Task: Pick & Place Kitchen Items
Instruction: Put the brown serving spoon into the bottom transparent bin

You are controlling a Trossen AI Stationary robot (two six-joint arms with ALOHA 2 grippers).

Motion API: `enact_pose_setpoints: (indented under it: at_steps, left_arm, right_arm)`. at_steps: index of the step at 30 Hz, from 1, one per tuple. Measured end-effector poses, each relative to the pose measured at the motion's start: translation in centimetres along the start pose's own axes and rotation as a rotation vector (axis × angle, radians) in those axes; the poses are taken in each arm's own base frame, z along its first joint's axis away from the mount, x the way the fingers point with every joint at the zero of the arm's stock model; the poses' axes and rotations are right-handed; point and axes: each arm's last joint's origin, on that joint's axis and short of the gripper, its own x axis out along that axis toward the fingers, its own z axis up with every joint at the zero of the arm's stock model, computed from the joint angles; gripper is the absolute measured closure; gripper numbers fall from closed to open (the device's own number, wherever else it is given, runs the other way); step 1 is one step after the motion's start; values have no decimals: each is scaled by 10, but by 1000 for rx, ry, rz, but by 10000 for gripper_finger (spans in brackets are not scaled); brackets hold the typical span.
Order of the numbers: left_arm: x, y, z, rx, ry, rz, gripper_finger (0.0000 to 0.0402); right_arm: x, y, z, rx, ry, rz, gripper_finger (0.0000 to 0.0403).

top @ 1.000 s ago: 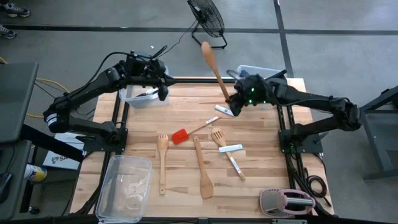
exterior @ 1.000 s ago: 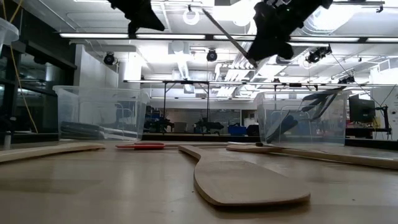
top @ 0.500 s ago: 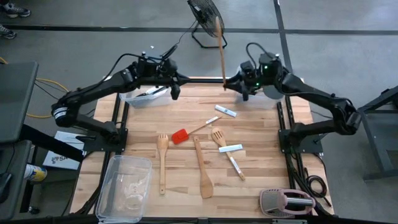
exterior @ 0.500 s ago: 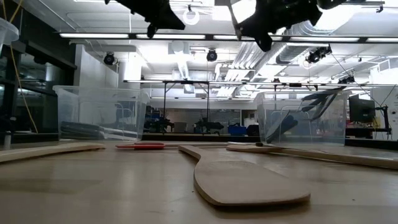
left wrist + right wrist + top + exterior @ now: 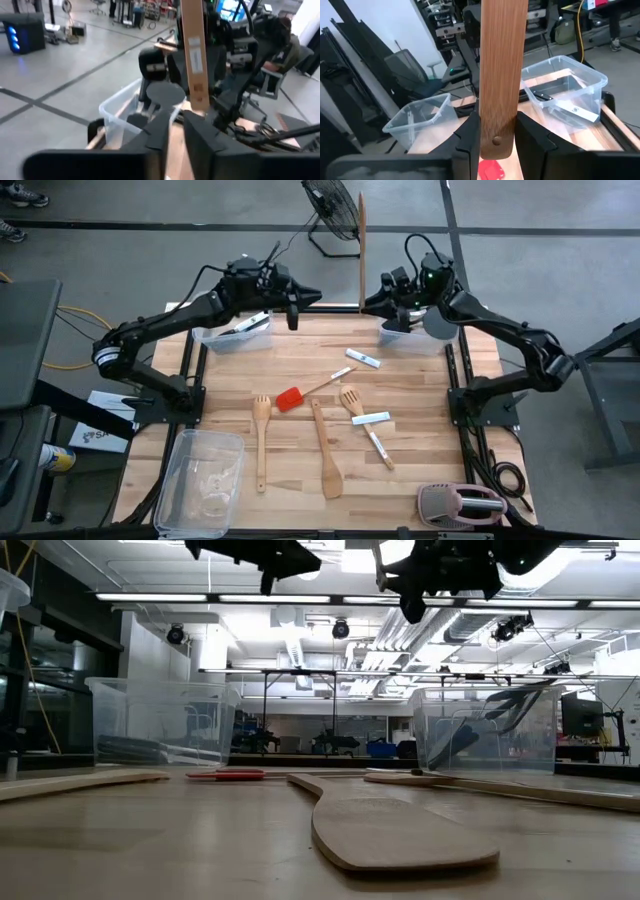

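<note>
Wooden planks make up the tabletop (image 5: pixel 420 440), the biggest thing in sight. Both dark arms reach over its far edge and face each other. The right gripper (image 5: pixel 368 305) hangs above the far edge by a clear bin (image 5: pixel 398 340), its jaws clenched on the handle end of a long wooden spoon (image 5: pixel 361 250) that stands upright; the right wrist view shows the handle pressed between the two fingers (image 5: pixel 470 135). The left gripper (image 5: pixel 296 305) hovers just across from it, near another clear bin (image 5: pixel 235 335) with a white-bladed knife (image 5: pixel 250 323) inside; its jaws look nearly together, but from these views I cannot tell for sure whether they are parted or closed, and they hold nothing.

A third clear bin (image 5: pixel 200 480) sits at the near left corner, and a pink-and-grey toaster (image 5: pixel 460 505) at the near right.

Utensils lie scattered mid-tabletop: a wooden spatula (image 5: pixel 326 455), a forked wooden turner (image 5: pixel 261 440) to its left, a second forked turner (image 5: pixel 351 400), a small red spatula (image 5: pixel 291 398), and knives (image 5: pixel 371 418), one apart toward the far side (image 5: pixel 362 358).
</note>
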Motion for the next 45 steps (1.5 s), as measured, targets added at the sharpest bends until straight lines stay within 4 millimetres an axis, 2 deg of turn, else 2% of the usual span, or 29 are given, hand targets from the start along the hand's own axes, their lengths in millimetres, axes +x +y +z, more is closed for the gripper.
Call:
enact_pose_setpoints:
  at_steps: [5, 8, 14, 20, 31, 41, 45]
  left_arm:
    - [3, 1, 3, -32, -47, -2, 265]
    - [3, -1, 7, -61, -82, -30, 230]
    - [4, -3, 17, -68, -197, -75, 206]
    - [13, -4, 15, -66, -244, -87, 183]
    - [40, -2, 1, -150, -299, -77, 70]
    - [46, 1, -4, -180, -301, -51, 58]
    - [46, 2, -5, -181, -296, -50, 58]
  right_arm:
    - [5, -3, -3, 12, 16, 56, 317]
    - [7, -4, -2, 9, 13, 107, 317]
    - [13, -9, -4, 18, -2, 97, 317]
    - [19, -12, -5, 20, -17, 48, 317]
    - [28, -8, -6, -36, -46, -45, 317]
    - [35, -2, -8, -40, -41, -35, 317]
    - [44, 0, -13, -32, -28, -35, 317]
